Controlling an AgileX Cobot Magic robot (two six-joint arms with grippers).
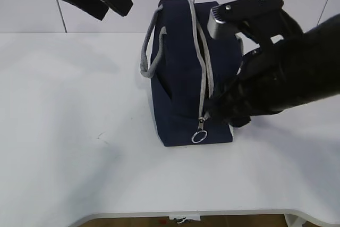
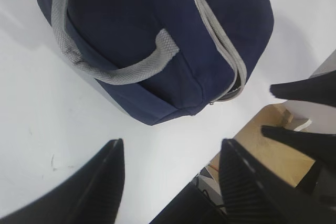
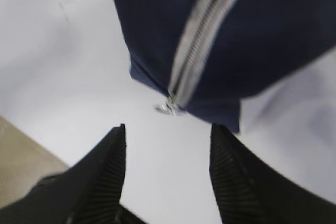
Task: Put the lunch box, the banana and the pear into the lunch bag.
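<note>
Two tools show here, and both stand with their jaws apart and nothing between them. The left tool (image 2: 170, 182) hangs high at the upper left of the exterior view, well clear of the lunch bag (image 1: 183, 78), which stands at the centre of the white bench (image 1: 69, 147). The right tool (image 3: 168, 171) hovers at the bag's near right side, close to the grey zipper strip (image 1: 204, 62) and its ring pull (image 1: 200, 136), which hangs at the lower front edge. No lunch box, banana or pear shows anywhere on the bench; whether they already sit inside cannot be told, though the zipper appears open. The step in hand seems to concern the zipper itself. A next move would call for the right tool to line up finely on the small ring. The bench is plain white and matte, a pale wall behind it.
</note>
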